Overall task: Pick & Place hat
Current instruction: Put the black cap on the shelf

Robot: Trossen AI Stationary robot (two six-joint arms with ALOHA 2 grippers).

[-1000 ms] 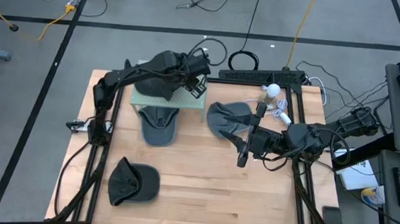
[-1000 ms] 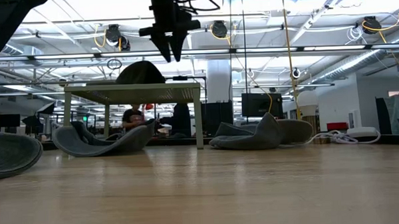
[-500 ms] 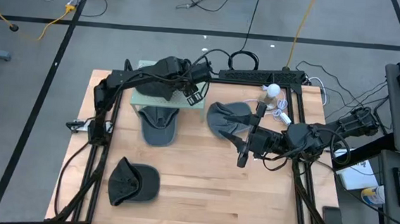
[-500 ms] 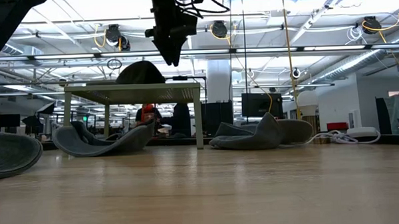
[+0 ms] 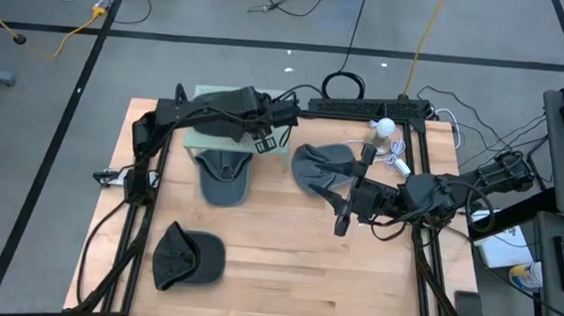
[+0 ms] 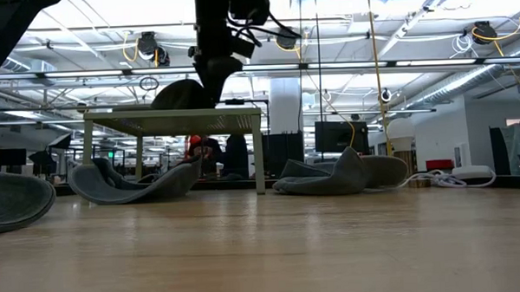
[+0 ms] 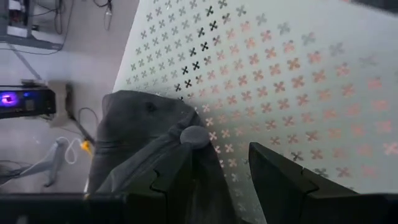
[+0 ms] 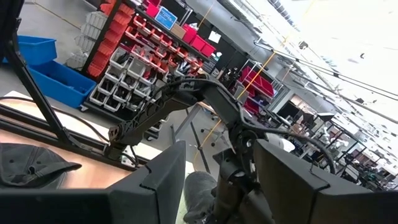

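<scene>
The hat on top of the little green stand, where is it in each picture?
High view: the hat sits on the green stand, mostly hidden under the left arm.
Low view: dark dome on the stand's top, upper left.
Left wrist view: grey hat on the patterned stand top, just past the open left gripper.
Right wrist view: I cannot pick it out.
Shared landmark: the green stand.

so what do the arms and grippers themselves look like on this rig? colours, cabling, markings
Both arms are dark, near-black jointed links with loose black cables looped along them. The left gripper has two blocky, dark, flat-faced fingers with stepped edges. The right gripper looks the same, with broad dark angular fingers. No markings or labels are legible in any view.
</scene>
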